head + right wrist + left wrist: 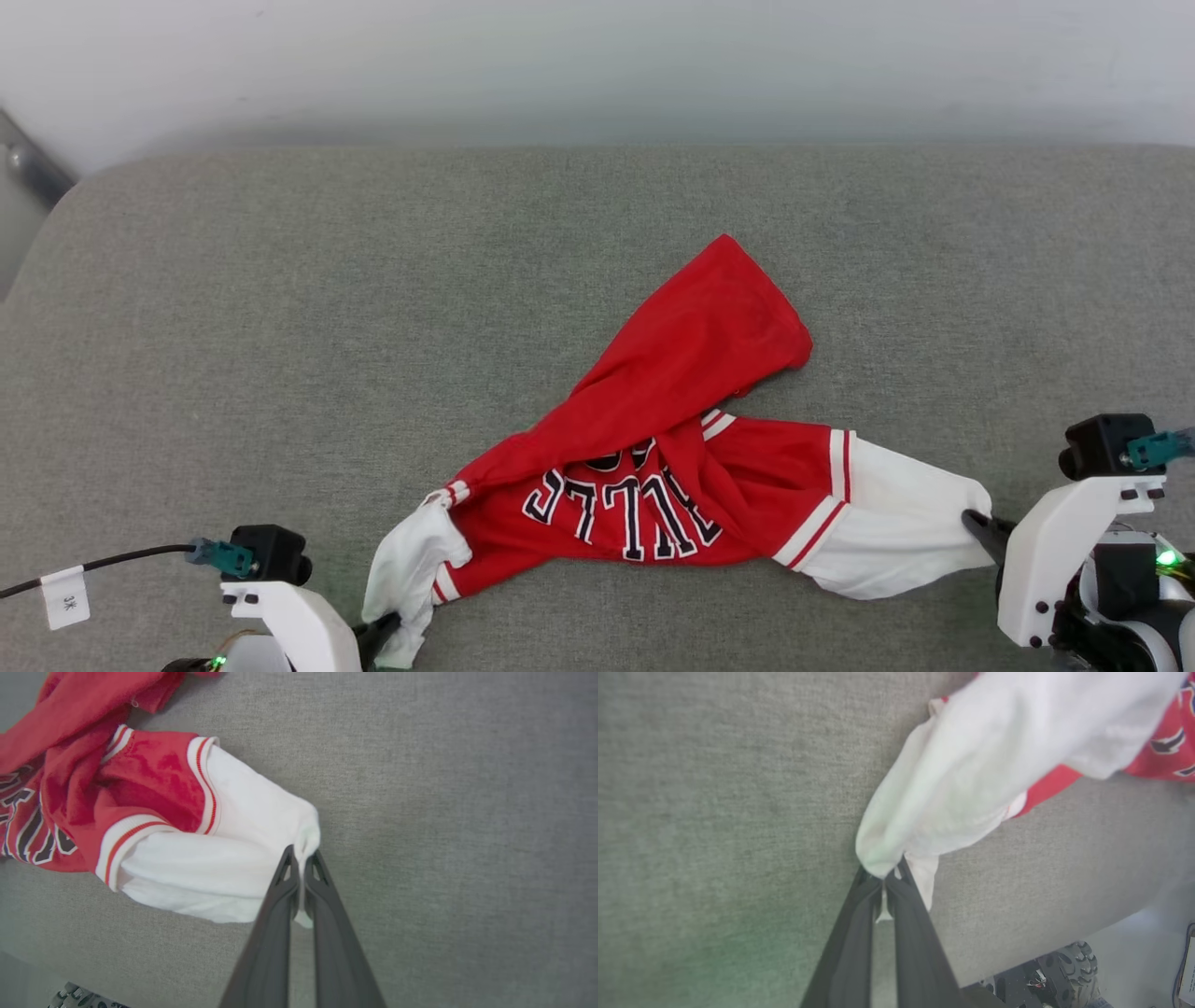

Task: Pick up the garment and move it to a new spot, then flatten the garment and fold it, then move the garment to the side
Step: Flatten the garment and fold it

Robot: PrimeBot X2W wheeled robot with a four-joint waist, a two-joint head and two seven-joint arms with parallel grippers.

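The garment (pixel 672 448) is a red jersey with black, white-outlined letters and white sleeve ends, lying crumpled on the grey cushion (pixel 280 327). One red flap is folded up and back toward the far right. My left gripper (pixel 387 627) is shut on the white left sleeve end (pixel 952 779), pinching its tip at the near edge. My right gripper (pixel 976 523) is shut on the white right sleeve end (pixel 233 858). In both wrist views (pixel 885 877) (pixel 301 858) a bit of white cloth shows between the closed fingers.
The grey cushion stretches wide on all sides of the garment, ending at a pale wall (pixel 597 65) behind. A cable with a white tag (pixel 65 593) hangs by my left wrist. The robot's wheeled base (pixel 1064 966) shows past the cushion's near edge.
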